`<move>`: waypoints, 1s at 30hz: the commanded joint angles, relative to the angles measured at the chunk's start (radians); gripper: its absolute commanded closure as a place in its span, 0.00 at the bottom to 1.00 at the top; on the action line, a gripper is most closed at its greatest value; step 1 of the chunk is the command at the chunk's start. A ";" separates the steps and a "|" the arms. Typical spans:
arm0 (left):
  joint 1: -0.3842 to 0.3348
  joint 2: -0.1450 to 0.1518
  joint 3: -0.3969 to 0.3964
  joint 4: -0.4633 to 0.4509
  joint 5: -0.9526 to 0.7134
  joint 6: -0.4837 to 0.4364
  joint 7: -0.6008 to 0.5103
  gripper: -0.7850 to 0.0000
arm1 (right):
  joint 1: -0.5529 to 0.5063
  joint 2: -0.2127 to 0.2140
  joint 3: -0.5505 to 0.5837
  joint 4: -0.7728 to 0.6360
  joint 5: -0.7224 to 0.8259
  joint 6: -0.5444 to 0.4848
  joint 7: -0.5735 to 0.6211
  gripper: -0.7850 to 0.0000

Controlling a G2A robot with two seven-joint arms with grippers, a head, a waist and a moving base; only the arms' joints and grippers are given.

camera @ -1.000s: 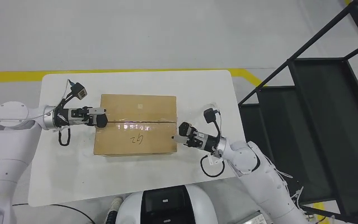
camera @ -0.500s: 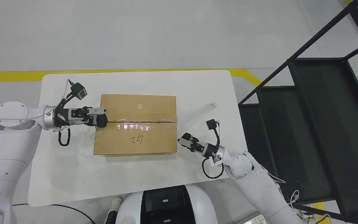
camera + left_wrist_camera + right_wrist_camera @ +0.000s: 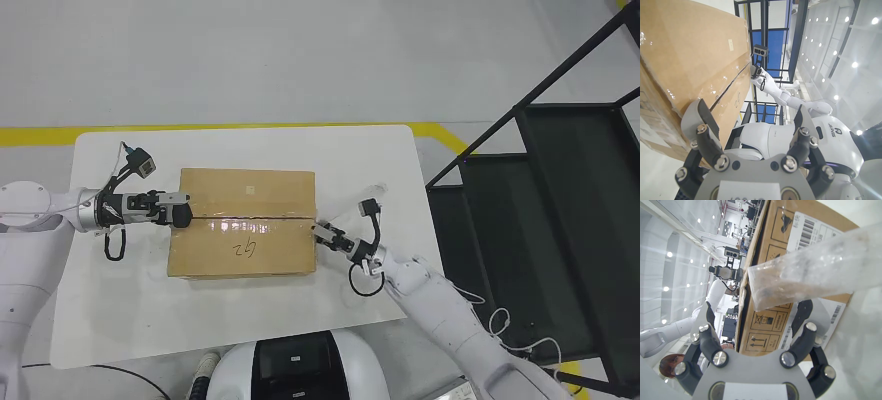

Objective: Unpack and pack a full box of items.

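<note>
Facing the left end of the brown cardboard box (image 3: 245, 225), left of centre in the top view, the left gripper (image 3: 183, 213) has its jaws spread wide and empty, one finger just beside the box's upper edge. The closed box lies mid-frame on the white desk (image 3: 370, 160), with shiny tape along its centre seam. At its right end, the right gripper (image 3: 322, 232) also has its jaws wide apart. A loose strip of clear plastic tape (image 3: 810, 272) crosses in front of them, not pinched.
</note>
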 commanded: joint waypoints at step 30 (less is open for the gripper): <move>0.000 0.000 0.000 0.000 0.000 0.000 0.000 0.00 | -0.095 -0.032 0.080 -0.121 -0.396 -0.170 -0.457 0.00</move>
